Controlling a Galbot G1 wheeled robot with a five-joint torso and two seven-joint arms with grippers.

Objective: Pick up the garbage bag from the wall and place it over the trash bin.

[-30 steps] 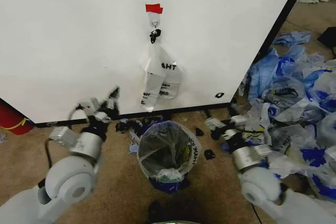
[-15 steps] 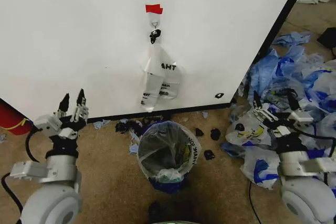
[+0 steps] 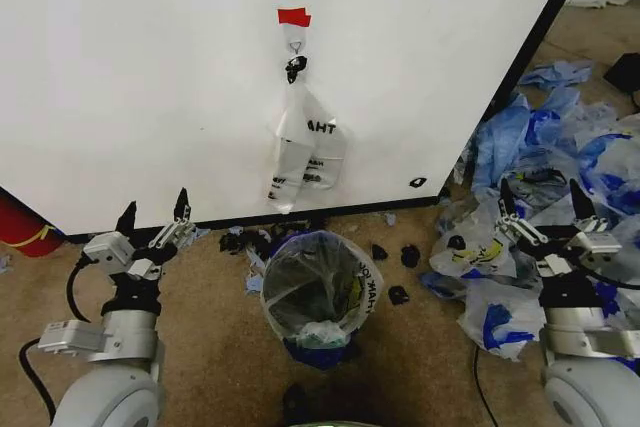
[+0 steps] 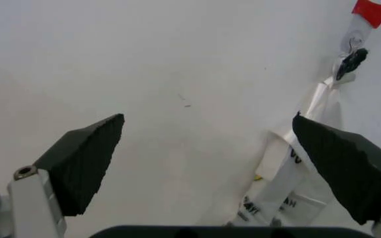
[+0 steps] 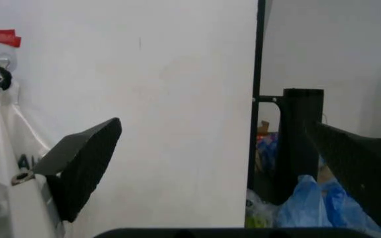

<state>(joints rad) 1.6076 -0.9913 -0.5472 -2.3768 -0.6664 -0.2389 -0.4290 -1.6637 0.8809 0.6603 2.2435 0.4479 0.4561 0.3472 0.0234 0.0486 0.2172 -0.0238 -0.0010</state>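
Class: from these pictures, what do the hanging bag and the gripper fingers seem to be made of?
Bag: apparently thin plastic film, translucent and crinkled, with printed black lettering. Left gripper's fingers: seemingly hard matt black plastic or rubber; dull, wedge-shaped, faintly textured.

The garbage bag (image 3: 303, 147) hangs on the wall (image 3: 150, 77) above the trash bin (image 3: 318, 292).

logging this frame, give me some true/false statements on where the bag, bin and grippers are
1. The garbage bag hangs from a hook on the wall. True.
2. The left gripper is shut on the bag. False: it is open, low by the wall's base, apart from the bag.
3. The trash bin stands on the floor below the bag. True.
4. The right gripper is inside the bin. False: it is open over the loose bags on the floor.
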